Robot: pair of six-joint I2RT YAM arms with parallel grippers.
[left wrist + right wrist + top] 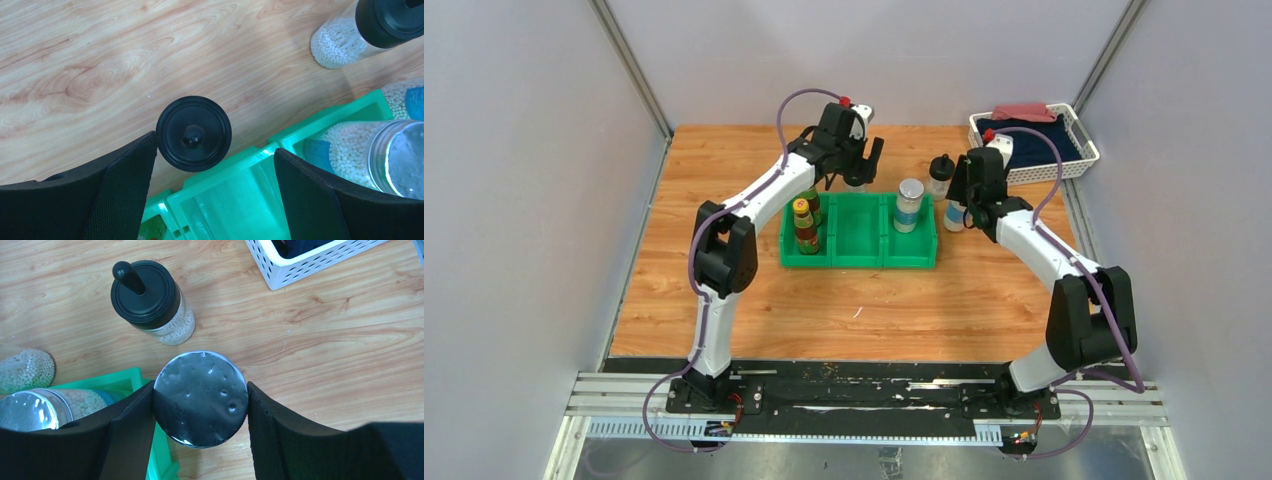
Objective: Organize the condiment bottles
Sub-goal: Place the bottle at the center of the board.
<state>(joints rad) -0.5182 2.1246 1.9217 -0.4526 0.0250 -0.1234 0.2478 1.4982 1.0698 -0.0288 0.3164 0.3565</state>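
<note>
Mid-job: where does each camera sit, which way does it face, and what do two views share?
Top external: high behind the bases, facing down-forward; left arm, right arm, green bin.
Left wrist: straight down; open left claw over knob-lid bottle.
Right wrist: straight down; right claw shut on silver-lidded shaker.
Shared: both wrist views show the binned shaker.
</note>
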